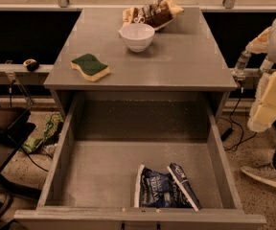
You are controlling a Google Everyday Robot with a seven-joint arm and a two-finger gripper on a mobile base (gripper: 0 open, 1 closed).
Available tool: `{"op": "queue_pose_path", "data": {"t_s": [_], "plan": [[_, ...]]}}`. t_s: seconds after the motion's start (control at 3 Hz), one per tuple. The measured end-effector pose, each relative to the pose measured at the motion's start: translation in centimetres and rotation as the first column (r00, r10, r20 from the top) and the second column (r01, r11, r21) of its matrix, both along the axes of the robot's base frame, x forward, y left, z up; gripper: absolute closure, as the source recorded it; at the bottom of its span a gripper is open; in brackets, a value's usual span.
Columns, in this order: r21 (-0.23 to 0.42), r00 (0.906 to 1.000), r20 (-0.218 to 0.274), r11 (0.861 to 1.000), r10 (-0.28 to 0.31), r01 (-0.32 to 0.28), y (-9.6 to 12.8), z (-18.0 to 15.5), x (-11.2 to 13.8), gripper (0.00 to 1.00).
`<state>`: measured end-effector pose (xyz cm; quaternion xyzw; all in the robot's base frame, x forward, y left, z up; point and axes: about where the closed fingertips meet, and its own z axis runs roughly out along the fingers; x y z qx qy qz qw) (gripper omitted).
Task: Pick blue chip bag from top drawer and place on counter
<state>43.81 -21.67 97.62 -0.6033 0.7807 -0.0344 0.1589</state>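
Observation:
The blue chip bag (164, 187) lies crumpled on the speckled floor of the open top drawer (104, 171), near the front panel and right of centre. The counter (176, 56) is the grey top above the drawer. My gripper (265, 115) hangs with the white and pale-yellow arm at the right edge of the view. It is beside the cabinet, outside the drawer and well away from the bag. It holds nothing that I can see.
On the counter stand a white bowl (137, 36), a brown-and-yellow snack bag (152, 14) behind it and a green-and-yellow sponge (90, 66) at the left. A person's shoe (267, 175) and cables are on the floor at the right. Dark furniture stands at the left.

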Motion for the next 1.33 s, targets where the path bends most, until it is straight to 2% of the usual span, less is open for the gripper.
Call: {"op": "queue_pose_path", "data": {"t_s": [0.67, 1.0, 1.33], "plan": [[0.016, 0.9998, -0.005, 1.000, -0.020, 0.020, 0.0, -0.9, 0.8, 0.00], [0.074, 0.9994, -0.031, 0.997, -0.014, 0.016, 1.5, -4.4, 1.3, 0.00], [0.190, 0.9971, -0.076, 0.981, -0.012, 0.026, 5.5, -12.9, 0.4, 0.00]]}}
